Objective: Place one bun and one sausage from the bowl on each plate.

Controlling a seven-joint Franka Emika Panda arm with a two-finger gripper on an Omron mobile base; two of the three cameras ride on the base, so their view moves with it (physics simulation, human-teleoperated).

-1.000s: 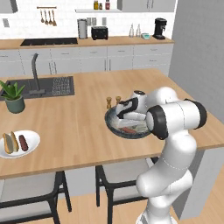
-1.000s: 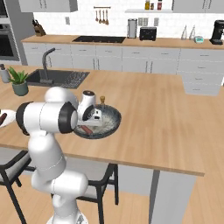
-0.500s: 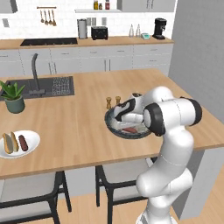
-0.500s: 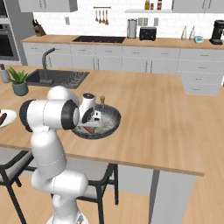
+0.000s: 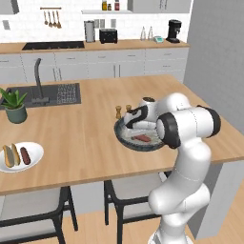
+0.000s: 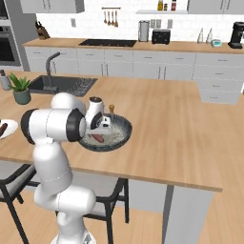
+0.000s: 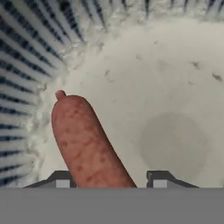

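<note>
The dark bowl (image 5: 120, 135) sits near the counter's front edge, also seen in the right base view (image 6: 125, 127). A reddish-brown sausage (image 7: 85, 140) is held just above its pale mottled floor (image 7: 166, 87); it shows in both base views too (image 5: 141, 138) (image 6: 97, 138). My gripper (image 7: 110, 178) reaches down into the bowl (image 5: 135, 125) (image 6: 101, 128) and straddles the sausage's near end. The fingertips hold it. Far left, the white plate (image 5: 37, 151) holds a bun (image 5: 9, 156) and another sausage (image 5: 25, 156).
Two small shakers (image 5: 118, 112) stand just behind the bowl. A potted plant (image 5: 15, 107) and the sink (image 5: 52, 94) are at the back left. Stools (image 5: 33, 209) stand under the counter's front edge. Bare wooden counter (image 5: 81, 138) lies between bowl and white plate.
The jaws have drawn in from wide open to closely flank the sausage. The hand has risen slightly, lifting the sausage; bowl and plate stayed put.
</note>
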